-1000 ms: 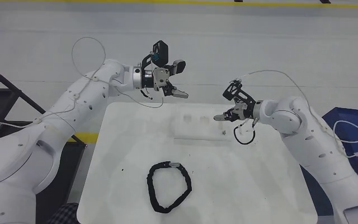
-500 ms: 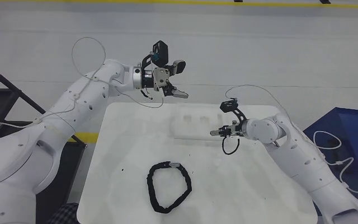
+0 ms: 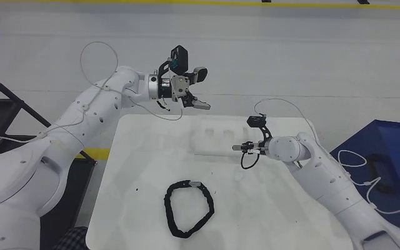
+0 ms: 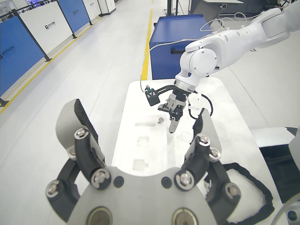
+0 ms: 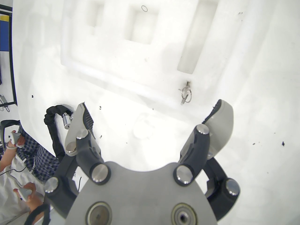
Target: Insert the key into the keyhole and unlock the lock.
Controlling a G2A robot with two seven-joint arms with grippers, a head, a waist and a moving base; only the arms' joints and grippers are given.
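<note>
Key (image 5: 185, 93), small and silvery on a thin wire ring, lies on the near lip of a white foam tray (image 5: 77, 54), at the near end of the tray's long slot (image 5: 199, 36) and close to the tray's right end. The tray, matte and soft-looking with two squarer recesses beside the slot, sits toward the far edge of the smooth white table (image 3: 287, 206). The key's long axis runs roughly near to far, in line with the slot. The right gripper (image 5: 150, 108) hangs over bare table just on the near side of the key, its two pale grey fingers spread wide and holding nothing; their inner pads (image 5: 88, 118) are black ribbed rubber. The key lies just ahead of the fingertips, closer to one than the other, so the fingers would likely close across its narrow width. The left gripper (image 4: 140, 111), also spread and empty, is raised beyond the table's far edge, toward its left corner, well apart, so the right arm is the nearer. The chain lock (image 3: 189, 207), a black fabric-sleeved loop with a short metal cylinder (image 5: 66, 119), rests near the table's near edge, left of the middle
</note>
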